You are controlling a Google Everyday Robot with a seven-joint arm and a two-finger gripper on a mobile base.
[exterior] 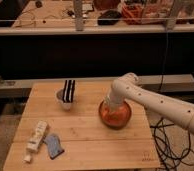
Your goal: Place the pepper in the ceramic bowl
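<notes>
The ceramic bowl [115, 116] is wide, round and glossy orange-brown, and sits on the right side of the wooden table [85, 135]. My white arm [155, 102] reaches in from the right and bends down into the bowl. My gripper [111, 106] is at the arm's end, low over the bowl's inside. The pepper is not visible; the arm's end covers the middle of the bowl.
A small pale cup [66, 99] with a black-and-white striped object [68, 91] stands left of the bowl. A white bottle [36, 136] and a blue object [53, 145] lie at the table's front left. Black cables [167, 142] hang at the right.
</notes>
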